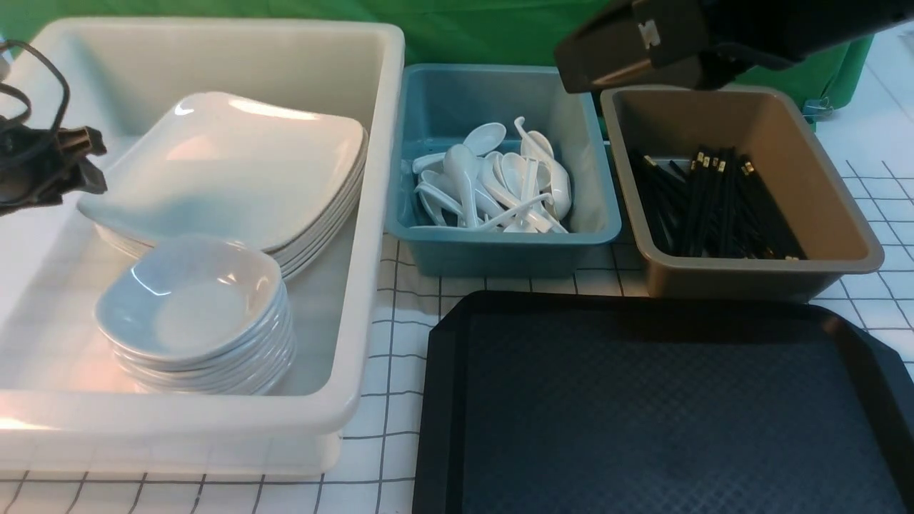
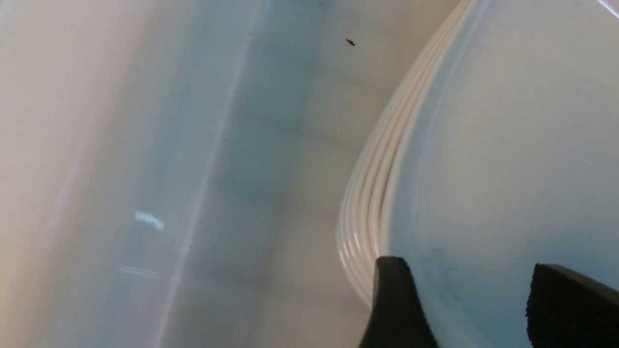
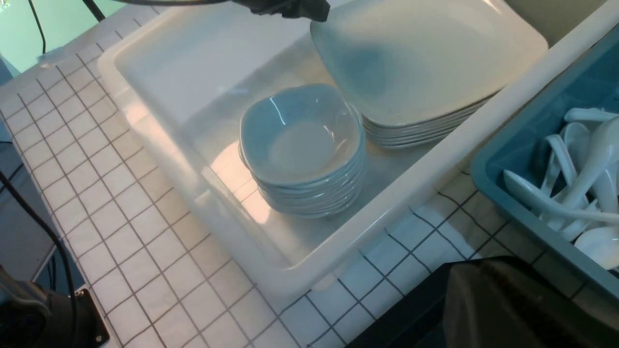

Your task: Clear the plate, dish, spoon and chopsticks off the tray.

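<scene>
A white mark on the right arm point(image 1: 714, 28) is too blurred to read. The arm hangs high over the brown tub point(image 1: 821, 178); the right gripper point(image 1: 596, 61) is closed. The left gripper point(image 2: 469, 268), jaws apart, hovers over the top plate point(image 1: 228, 164) in the white tub point(image 1: 214, 43). Only the front view shows the chopsticks point(image 1: 714, 207), in the brown tub behind the tray point(image 1: 664, 414).

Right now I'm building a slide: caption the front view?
Bare black tray in front; plates, bowls, spoons, chopsticks sorted into tubs behind.
</scene>
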You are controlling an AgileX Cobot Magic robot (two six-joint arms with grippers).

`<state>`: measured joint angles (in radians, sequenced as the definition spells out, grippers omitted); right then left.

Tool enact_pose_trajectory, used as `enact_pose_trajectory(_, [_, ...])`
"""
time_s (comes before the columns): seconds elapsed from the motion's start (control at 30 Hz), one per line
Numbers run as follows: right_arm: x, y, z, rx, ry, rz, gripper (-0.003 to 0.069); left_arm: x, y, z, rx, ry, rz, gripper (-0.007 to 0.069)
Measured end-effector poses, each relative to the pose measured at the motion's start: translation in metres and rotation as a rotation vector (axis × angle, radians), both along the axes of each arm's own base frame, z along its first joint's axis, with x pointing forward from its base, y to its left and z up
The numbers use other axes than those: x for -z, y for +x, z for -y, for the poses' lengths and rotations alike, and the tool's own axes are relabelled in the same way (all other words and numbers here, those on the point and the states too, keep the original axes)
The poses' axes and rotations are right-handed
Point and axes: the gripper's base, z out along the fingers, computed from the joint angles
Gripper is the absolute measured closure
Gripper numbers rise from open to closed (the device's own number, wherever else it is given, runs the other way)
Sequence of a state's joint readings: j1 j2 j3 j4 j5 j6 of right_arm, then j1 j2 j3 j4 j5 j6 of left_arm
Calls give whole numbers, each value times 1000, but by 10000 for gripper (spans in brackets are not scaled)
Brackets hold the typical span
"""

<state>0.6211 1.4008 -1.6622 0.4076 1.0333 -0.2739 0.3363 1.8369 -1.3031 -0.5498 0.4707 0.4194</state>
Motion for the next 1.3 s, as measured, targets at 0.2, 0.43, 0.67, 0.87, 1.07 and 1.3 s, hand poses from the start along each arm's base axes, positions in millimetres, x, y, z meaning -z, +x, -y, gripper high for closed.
enact_pose_trajectory(0.2, [-1, 1, 0, 7, 12, 10, 649, -34, -3, 3, 45, 31, 33, 223])
enact_pose_trajectory(0.43, [-8, 5, 11, 161, 9, 29, 649, -114, -23, 70, 370, -8, 64, 538])
enact_pose_trajectory(0.67, [-40, -22, 66, 452, -45, 177, 641, -201, -105, 193, 817, 86, 302, 632])
enact_pose_trajectory(0.87, [-63, -74, 115, 553, -29, 250, 639, -231, -188, 236, 1035, 149, 420, 637])
enact_pose_trajectory(1.07, [-50, -138, 161, 553, 148, 483, 639, -217, -263, 219, 1050, 119, 523, 637])
enact_pose_trajectory(1.3, [17, -174, 180, 498, 325, 706, 634, -148, -308, 188, 961, 75, 526, 637])
